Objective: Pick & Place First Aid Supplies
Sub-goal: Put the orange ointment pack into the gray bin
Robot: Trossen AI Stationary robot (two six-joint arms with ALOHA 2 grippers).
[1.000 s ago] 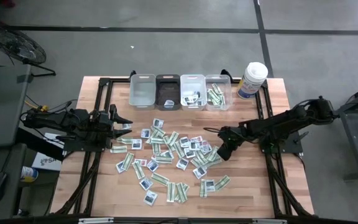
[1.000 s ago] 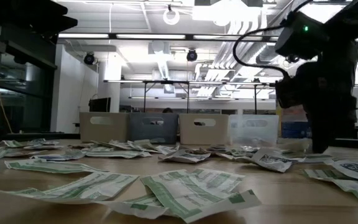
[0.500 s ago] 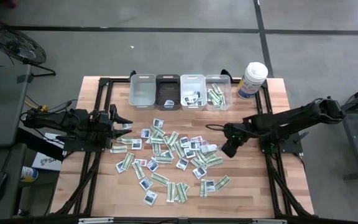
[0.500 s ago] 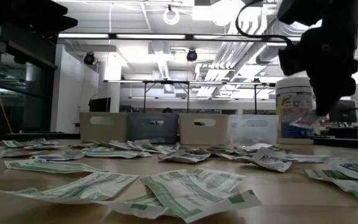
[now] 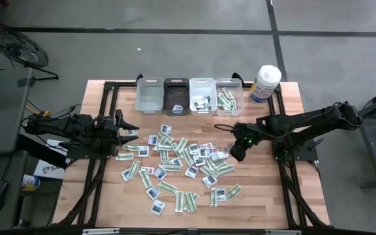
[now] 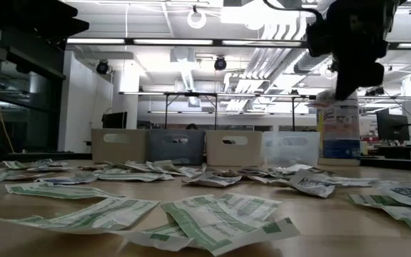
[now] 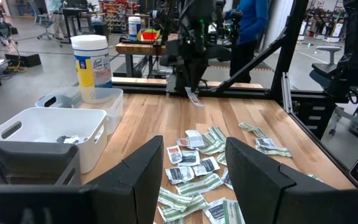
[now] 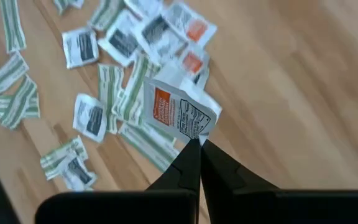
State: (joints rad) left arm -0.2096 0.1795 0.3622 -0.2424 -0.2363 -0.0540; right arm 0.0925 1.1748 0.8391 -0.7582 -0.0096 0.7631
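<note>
Many small flat first aid packets [image 5: 181, 166], green-and-white strips and squarish white ones, lie scattered across the middle of the wooden table. My right gripper [image 5: 235, 151] hangs above the pile's right edge, shut on one white packet with an orange mark [image 8: 178, 112]. The left wrist view shows that packet [image 7: 193, 98] dangling under the right arm. My left gripper [image 5: 132, 130] waits at the table's left side, level and open [image 7: 194, 144], with nothing between its fingers. My right gripper pinches one corner [image 8: 197, 135] of the white-and-orange packet between its two fingertips. The fingers slant steeply down from the table's right side. The packet is lifted clear of the table and sticks out beyond the fingertips, tilted.
Four small bins [image 5: 189, 96] stand in a row at the table's far edge; the two on the right hold a few packets. A tall white canister with a blue label [image 5: 265, 83] stands to their right. Bare wood lies right of the pile.
My right gripper has risen from the pile's right edge, staying shut and tipping less steeply down. The white-and-orange packet has come up with it, off the table and clear of the other packets.
</note>
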